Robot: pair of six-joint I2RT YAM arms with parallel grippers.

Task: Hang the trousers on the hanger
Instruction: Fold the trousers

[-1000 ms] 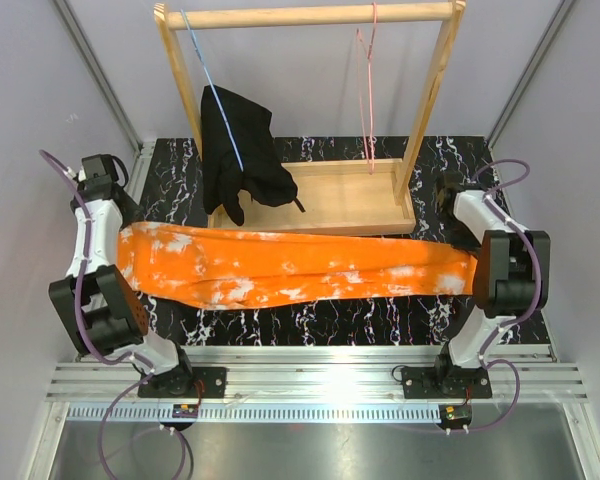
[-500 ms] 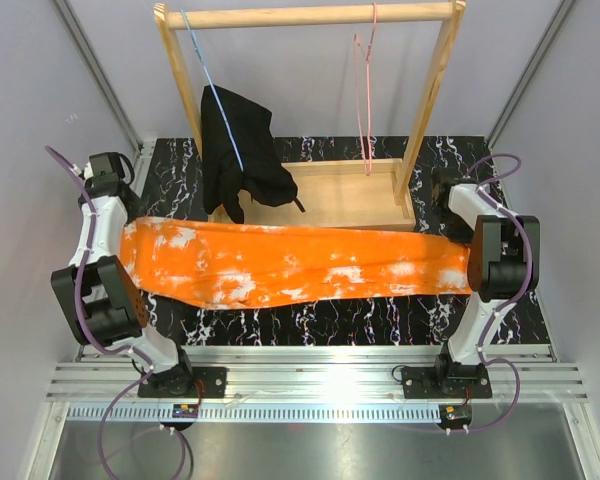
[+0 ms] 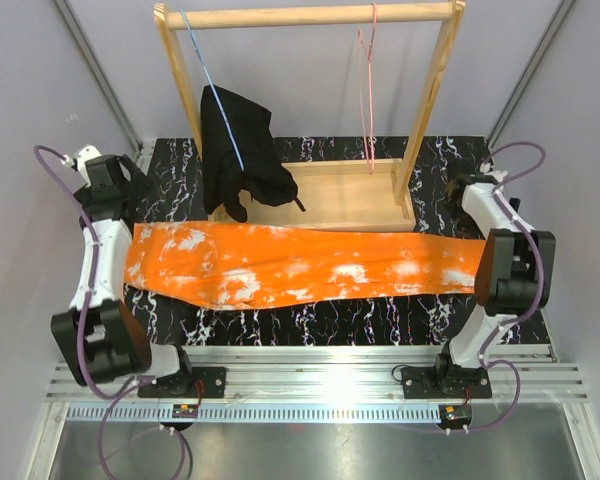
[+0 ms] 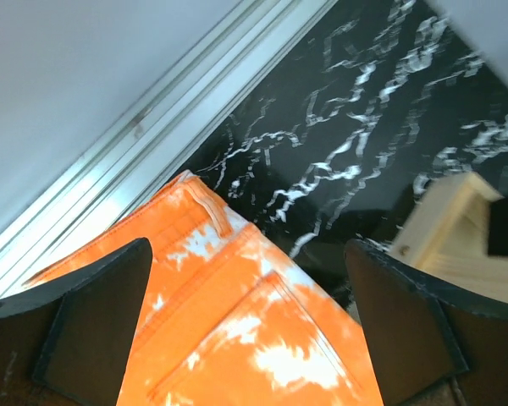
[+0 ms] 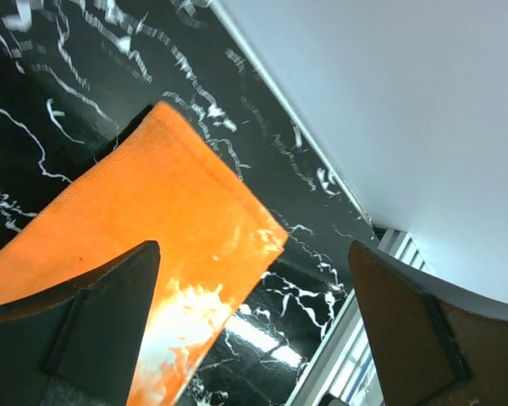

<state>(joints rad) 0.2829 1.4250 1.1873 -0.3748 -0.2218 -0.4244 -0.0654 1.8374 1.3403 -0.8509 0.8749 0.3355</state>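
**Top view.** Trousers lie flat on the table, stretched lengthwise from 9 o'clock to 3 o'clock, waist end at 9. Rack stands just behind them at 12 o'clock, and its base touches or just overlaps their far edge. Hanger hangs bare from the top bar towards the 1 o'clock end, well apart from the trousers. Blue hanger hangs at the 11 o'clock end and carries a black garment. Left arm reaches to the waist end, right arm to the leg end. Jaw state cannot be read from here.

**Left wrist view.** Left gripper has its jaws wide, with nothing clamped. One finger sits at 8 o'clock, the other at 4 o'clock. The waist end of the trousers fills the gap from 6 to 7 o'clock, waistband corner near centre. Whether the fingers touch the cloth, cannot tell. A wooden rack corner shows at 3 o'clock.

**Right wrist view.** Right gripper has its jaws wide and holds nothing. The leg end of the trousers lies on the table from centre to 8 o'clock, hem edge facing 2 o'clock.
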